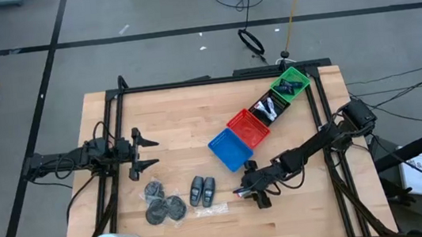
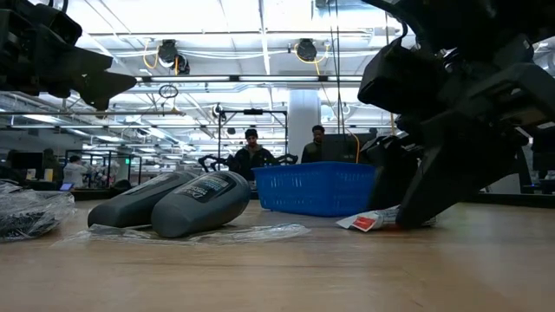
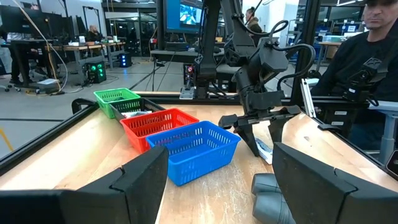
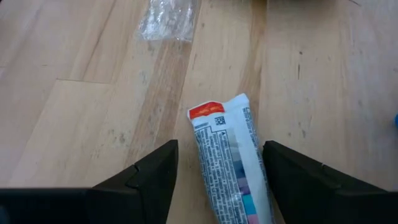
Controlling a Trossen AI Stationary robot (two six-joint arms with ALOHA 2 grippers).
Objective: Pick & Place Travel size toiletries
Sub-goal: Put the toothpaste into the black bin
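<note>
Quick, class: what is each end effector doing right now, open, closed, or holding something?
Left end effector: open, holding nothing.
Right end effector: open, fingers either side of a white tube lying on the table, not gripping it.

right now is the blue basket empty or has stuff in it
Empty: the high view shows only bare blue mesh inside the blue basket.

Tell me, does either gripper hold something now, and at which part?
Nothing is held yet. The right gripper has its fingers open on both sides of the white tube, which lies on the table, not touching it. The left gripper is open and empty.
</note>
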